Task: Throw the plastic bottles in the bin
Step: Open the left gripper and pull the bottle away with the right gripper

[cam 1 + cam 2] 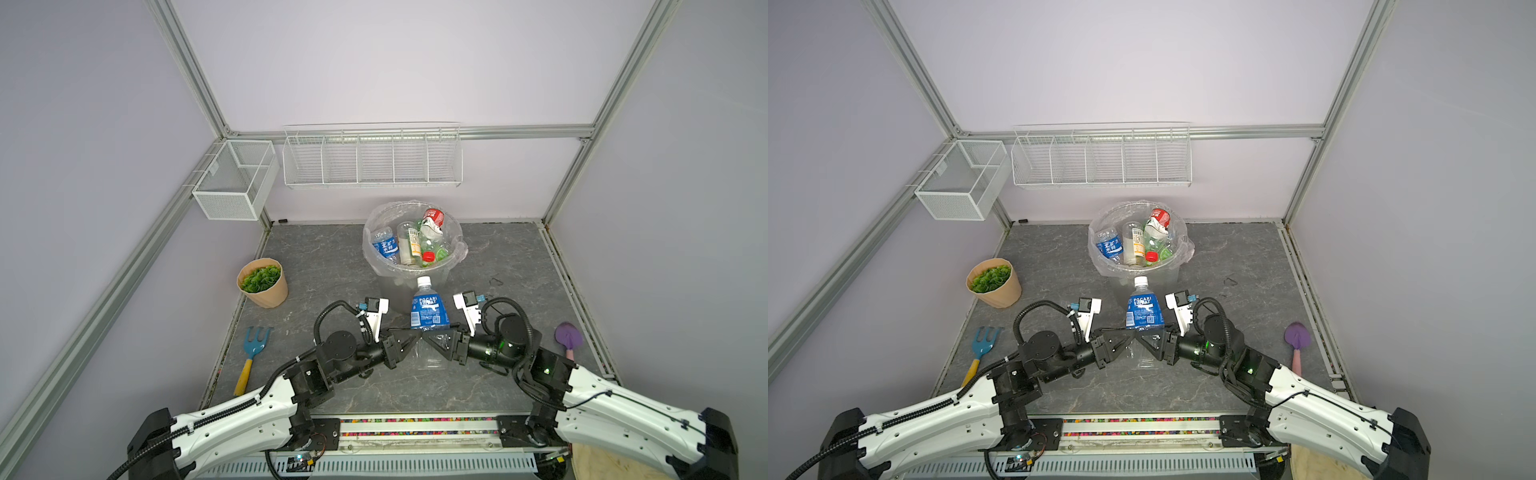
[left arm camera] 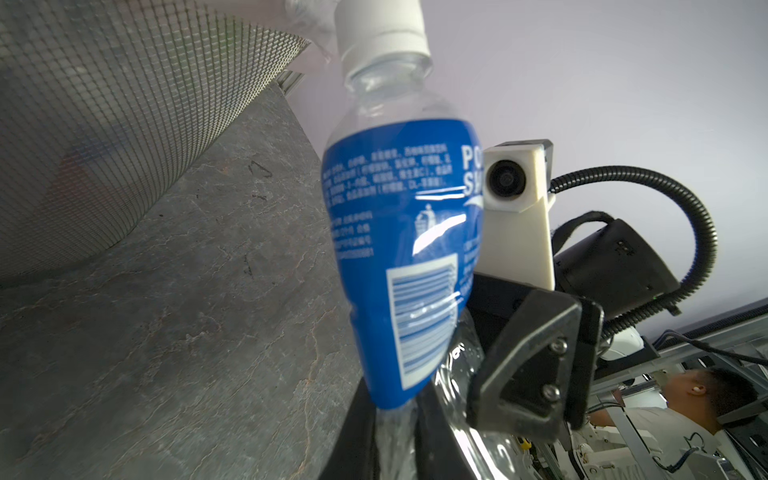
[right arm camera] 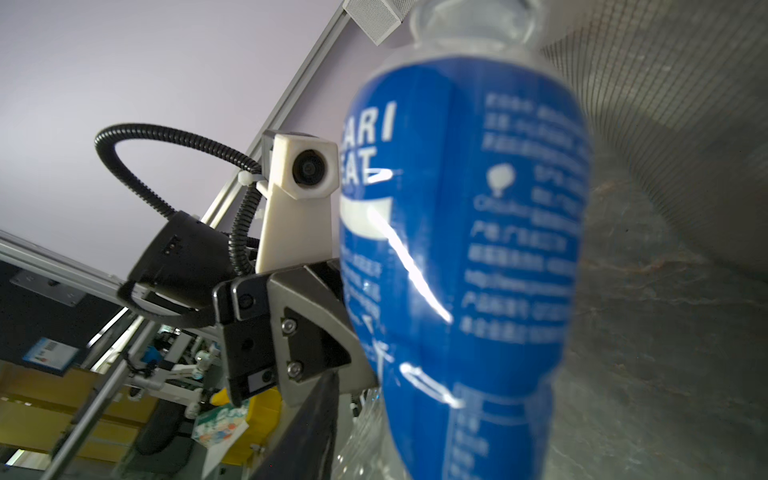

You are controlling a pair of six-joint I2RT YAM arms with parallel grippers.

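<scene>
- Closest to both wrist lenses: blue-labelled bottle (image 2: 399, 249), filling the middle of each wrist view (image 3: 457, 228). White cap, clear shoulder, blue wrap with white print, clear lower body.
- Both top views show this bottle (image 1: 430, 311) standing upright between the two gripper heads, cap toward the bin (image 1: 390, 286). It sits on the near side of the bin, just in front of the wall, outside it. Whether its base touches the table (image 1: 332, 257) cannot be told.
- Left gripper (image 1: 415, 338): jaws closed tight on the clear lower body, below the label. In the left wrist view the plastic between the fingers looks crumpled.
- Right gripper (image 1: 434, 340): jaws still open, around the same clear lower section from the opposite side. The tips of the two grippers nearly meet under the label (image 1: 1144, 309).
- Bin: round, grey, translucent, lined with a clear bag folded over the rim; it stands toward the back of the table, roughly centred.
- Bottles inside the bin (image 1: 409, 243): several, piled up to the rim, among them blue, red and white-orange labels plus green plastic.
- Tan pot of green leaves (image 1: 262, 282): left of the bin, well apart.
- Blue rake with yellow handle (image 1: 251, 353): flat on the table, near the left edge.
- Purple trowel (image 1: 568, 338): near the right edge.
- White wire baskets (image 1: 372, 160): hung on the back wall and in the left corner.
</scene>
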